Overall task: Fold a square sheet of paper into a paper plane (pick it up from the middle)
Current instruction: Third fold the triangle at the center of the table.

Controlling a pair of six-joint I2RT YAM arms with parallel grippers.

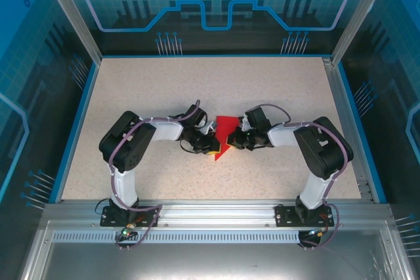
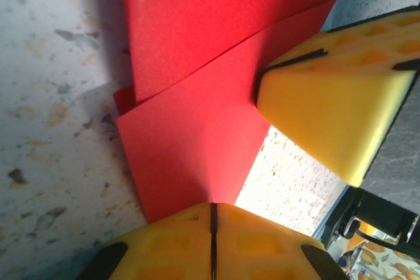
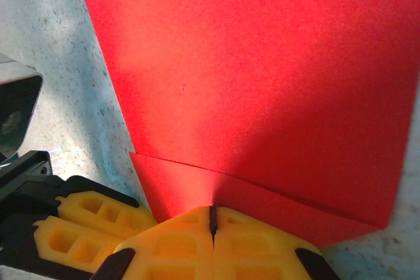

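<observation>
Far tabletop [image 1: 210, 83] open; left arm [image 1: 131, 142] and right arm [image 1: 321, 145] (elbows out) flank the sheet [image 1: 226, 124]

Left arm [image 1: 128, 145] and right arm [image 1: 321, 149]: chunky black joints, white links, purplish cables [image 1: 110, 165] looped alongside, yellow finger pads [image 3: 170, 248] with square pockets.

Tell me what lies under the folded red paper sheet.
The speckled beige table shows around the folded red paper sheet; the patch directly beneath it is hidden.

Sheet [image 3: 262, 83] top outside right wrist view
</observation>
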